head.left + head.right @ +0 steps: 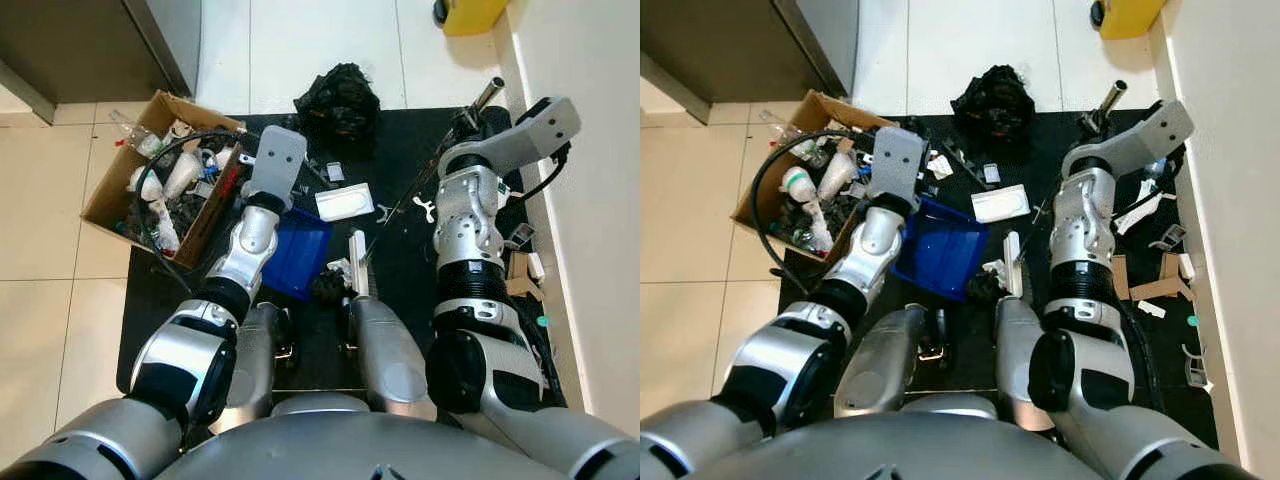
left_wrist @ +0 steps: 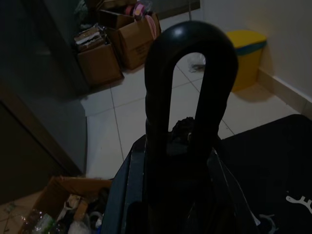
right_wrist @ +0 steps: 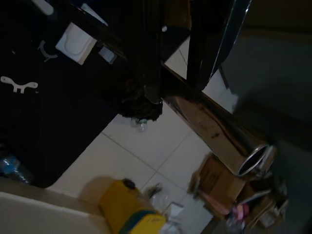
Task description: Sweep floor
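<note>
My left gripper (image 2: 178,165) is shut on the black looped handle (image 2: 187,36) of a blue dustpan (image 1: 300,255) resting on the black mat (image 1: 400,260). Around the shiny metal broom handle (image 3: 214,129) my right gripper (image 3: 175,58) is shut, near the wall at the mat's far right. The thin pole slants down to the white broom head (image 1: 357,262), just right of the dustpan. Litter on the mat includes a white packet (image 1: 344,202), a small white piece (image 1: 424,208) and a dark clump (image 1: 330,285) by the broom head.
A cardboard box (image 1: 105,190) full of bottles and rubbish stands at the mat's left edge, with my left arm's black cable looping over it. A black bag (image 1: 340,95) lies at the far edge. A yellow bin (image 1: 470,12) stands by the wall. Cardboard scraps (image 1: 1140,285) lie right.
</note>
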Controlling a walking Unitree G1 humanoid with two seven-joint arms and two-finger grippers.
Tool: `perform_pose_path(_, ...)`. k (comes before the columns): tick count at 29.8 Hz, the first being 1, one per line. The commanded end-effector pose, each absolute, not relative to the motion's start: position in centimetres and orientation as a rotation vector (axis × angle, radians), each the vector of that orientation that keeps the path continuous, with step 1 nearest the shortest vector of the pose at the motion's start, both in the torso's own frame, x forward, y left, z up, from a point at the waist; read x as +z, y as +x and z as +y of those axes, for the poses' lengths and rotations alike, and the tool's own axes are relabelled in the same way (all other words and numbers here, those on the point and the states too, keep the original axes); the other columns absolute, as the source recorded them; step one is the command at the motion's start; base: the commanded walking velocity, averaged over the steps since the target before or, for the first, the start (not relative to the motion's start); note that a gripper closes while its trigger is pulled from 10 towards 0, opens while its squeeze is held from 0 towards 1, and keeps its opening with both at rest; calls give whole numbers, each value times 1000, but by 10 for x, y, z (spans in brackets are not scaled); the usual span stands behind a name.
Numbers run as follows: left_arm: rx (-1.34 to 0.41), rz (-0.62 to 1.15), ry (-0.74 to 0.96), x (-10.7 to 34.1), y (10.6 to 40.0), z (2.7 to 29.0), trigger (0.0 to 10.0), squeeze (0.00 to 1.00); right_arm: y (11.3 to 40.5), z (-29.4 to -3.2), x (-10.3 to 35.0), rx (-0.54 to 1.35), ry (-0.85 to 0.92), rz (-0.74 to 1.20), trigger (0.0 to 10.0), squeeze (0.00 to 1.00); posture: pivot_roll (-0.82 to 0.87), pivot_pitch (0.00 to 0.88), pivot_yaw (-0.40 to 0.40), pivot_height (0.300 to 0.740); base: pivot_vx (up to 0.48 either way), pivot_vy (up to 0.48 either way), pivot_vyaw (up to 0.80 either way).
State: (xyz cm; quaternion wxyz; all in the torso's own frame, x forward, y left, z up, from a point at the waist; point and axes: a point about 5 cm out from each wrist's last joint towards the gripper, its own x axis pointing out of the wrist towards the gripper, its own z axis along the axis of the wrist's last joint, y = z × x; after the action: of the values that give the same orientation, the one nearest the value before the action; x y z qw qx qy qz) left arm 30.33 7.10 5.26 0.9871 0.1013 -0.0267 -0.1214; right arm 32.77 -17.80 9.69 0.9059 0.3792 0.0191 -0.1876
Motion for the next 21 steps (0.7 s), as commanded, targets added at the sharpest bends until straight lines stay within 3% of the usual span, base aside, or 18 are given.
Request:
perform_pose_path(1,-245,43,201,35,294,69,10000,0,335,-152,113,-334,1001,-15,10000,0,-63,137,50,740,0,0,0)
perform_pose_path(13,-244,48,201,35,295,67,10000,0,334,-159,115,-425,1094,-16,10000,0,-58,140,47,740,0,0,0)
perform_pose_path(21,-238,50,203,34,295,69,10000,0,336,-177,138,-372,992,-157,10000,0,-60,142,48,740,0,0,0)
